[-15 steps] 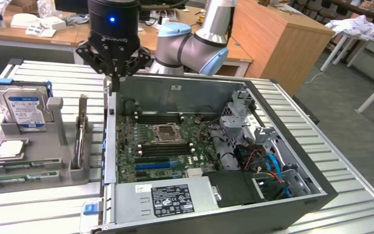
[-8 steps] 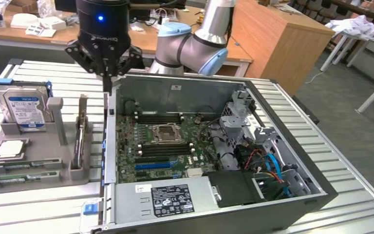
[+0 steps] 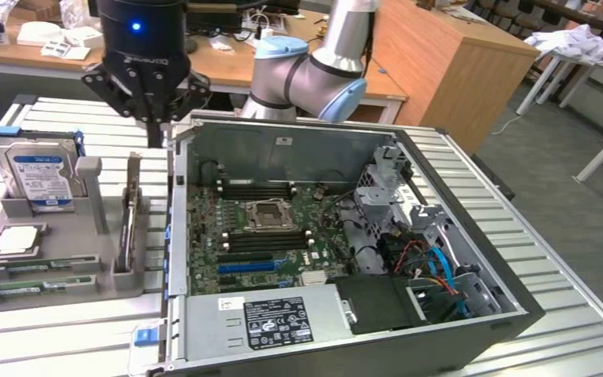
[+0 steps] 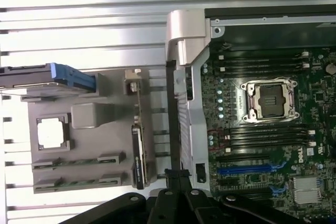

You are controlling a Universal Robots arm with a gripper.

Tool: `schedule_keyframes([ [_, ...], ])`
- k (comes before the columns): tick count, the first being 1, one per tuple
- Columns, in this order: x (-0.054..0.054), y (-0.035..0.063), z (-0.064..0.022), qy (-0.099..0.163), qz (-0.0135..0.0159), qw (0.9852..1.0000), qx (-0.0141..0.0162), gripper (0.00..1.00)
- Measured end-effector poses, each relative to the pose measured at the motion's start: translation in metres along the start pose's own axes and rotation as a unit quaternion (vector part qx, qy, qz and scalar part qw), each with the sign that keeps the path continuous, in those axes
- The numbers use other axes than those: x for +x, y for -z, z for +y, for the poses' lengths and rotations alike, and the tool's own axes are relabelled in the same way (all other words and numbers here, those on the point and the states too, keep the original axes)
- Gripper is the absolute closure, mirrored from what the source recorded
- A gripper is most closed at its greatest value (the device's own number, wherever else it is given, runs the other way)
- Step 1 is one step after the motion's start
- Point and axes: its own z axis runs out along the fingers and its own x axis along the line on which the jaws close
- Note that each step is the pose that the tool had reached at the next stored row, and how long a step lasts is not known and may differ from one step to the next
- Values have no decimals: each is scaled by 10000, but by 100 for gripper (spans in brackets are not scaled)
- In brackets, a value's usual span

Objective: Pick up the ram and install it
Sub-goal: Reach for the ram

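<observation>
Hovering with its claw pinched shut on nothing visible, the gripper (image 3: 156, 138) (image 4: 177, 176) is hanging over the edge of the open computer case (image 3: 280, 153) (image 4: 189, 30) that is facing the grey tray (image 3: 71, 236) (image 4: 89, 114). The ram (image 3: 31, 270) (image 4: 79, 160) is standing on its long edge in that tray, at about seven o'clock from the gripper in the exterior view, well apart from it, with a second green stick (image 3: 9, 289) (image 4: 79, 182) just beside it.
</observation>
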Motion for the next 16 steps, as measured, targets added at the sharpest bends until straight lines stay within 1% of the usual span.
schedule_keyframes([
  [16, 425, -3, -32, 0, 0, 10000, 0, 89],
])
